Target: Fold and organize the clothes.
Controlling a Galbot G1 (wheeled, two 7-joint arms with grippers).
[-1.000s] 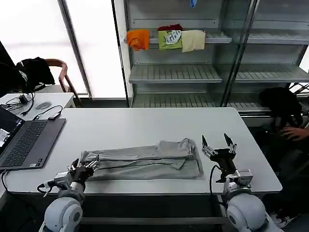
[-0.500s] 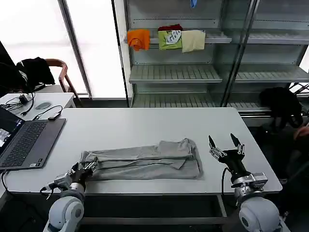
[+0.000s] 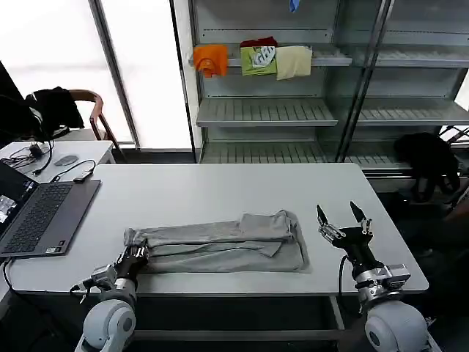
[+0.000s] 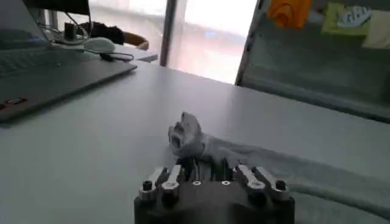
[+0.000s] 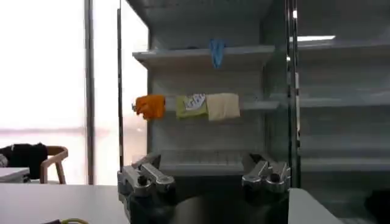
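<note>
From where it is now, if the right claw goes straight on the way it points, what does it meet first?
Probably nothing close: the open right claw tilts up and away, beside the grey shirt, toward the shelving behind. Depth is unclear.

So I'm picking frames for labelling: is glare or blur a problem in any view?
Head view: the windows blow out white, yet the grey shirt reads clearly on the table. Left wrist view: the far shelf is soft, the shirt end fairly sharp. Right wrist view: window glare, shelf garments still distinguishable.
</note>
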